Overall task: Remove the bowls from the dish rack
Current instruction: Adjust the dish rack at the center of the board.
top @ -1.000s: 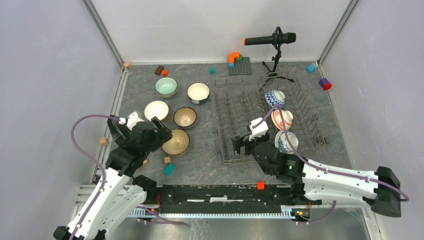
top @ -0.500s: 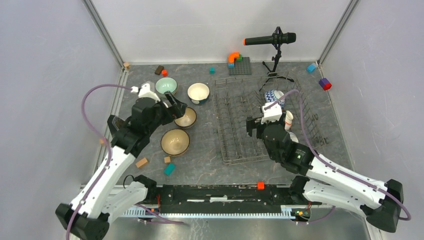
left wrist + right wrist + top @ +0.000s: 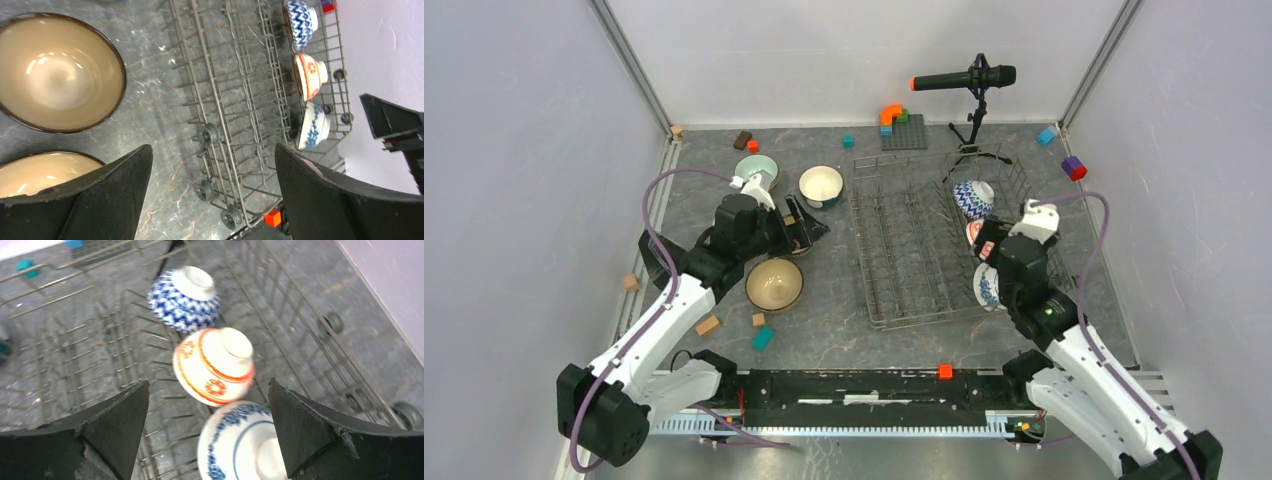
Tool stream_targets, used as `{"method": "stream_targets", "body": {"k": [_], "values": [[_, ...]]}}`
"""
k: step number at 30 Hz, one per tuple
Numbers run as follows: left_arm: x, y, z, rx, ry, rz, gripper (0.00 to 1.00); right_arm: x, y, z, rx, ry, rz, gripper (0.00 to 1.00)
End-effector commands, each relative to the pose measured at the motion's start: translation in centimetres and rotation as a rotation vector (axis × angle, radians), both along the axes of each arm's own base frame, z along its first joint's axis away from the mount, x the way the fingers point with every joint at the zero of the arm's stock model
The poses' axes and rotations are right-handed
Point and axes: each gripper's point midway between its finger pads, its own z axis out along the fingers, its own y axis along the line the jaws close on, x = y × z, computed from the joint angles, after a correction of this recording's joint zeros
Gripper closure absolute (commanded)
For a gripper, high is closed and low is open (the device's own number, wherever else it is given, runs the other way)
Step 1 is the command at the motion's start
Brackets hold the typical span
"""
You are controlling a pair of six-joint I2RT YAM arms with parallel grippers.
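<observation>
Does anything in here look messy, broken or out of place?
Nothing is broken or spilled. What looks odd beside the dishes is the toy blocks strewn over the table, and a microphone on a stand at the dish rack's far edge.

my left arm (image 3: 659, 330) rises from its base at the near left and bends rightward at the wrist, so my left gripper (image 3: 808, 228) points toward the middle, held well above the table. its two dark fingers (image 3: 100, 200) stand wide apart with nothing between them. my right arm (image 3: 1074, 350) stretches forward from the near right, wrist tipped down, and my right gripper (image 3: 987, 247) aims down and away from me. its fingers are spread wide too, gripping nothing.
</observation>
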Motion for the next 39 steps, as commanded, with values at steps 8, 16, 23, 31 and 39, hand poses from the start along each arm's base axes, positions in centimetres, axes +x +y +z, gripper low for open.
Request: {"method": "stream_targets", "body": {"k": [8, 16, 23, 31, 39], "values": [[-3.0, -5.5, -1.6, 0.094, 0.034, -0.202, 0.06, -1.9, -1.0, -4.1, 0.17, 0.047, -0.017, 0.07], [-3.1, -6.8, -4.1, 0.177, 0.098, -0.212, 0.14, -2.5, -0.2, -2.7, 0.193, -0.001, 0.054, 0.07], [-3.0, -10.1, -6.4, 0.287, 0.146, -0.288, 0.29, -2.8, 0.3, -1.7, 0.189, -0.007, 0.101, 0.07], [-0.9, -10.5, -9.2, 0.438, 0.188, -0.255, 0.52, -3.3, 0.3, -0.3, 0.176, -0.038, 0.135, 0.07], [1.4, -11.5, -9.4, 0.488, 0.166, -0.242, 0.73, -4.1, 0.2, 0.6, 0.159, -0.058, 0.164, 0.06]]}}
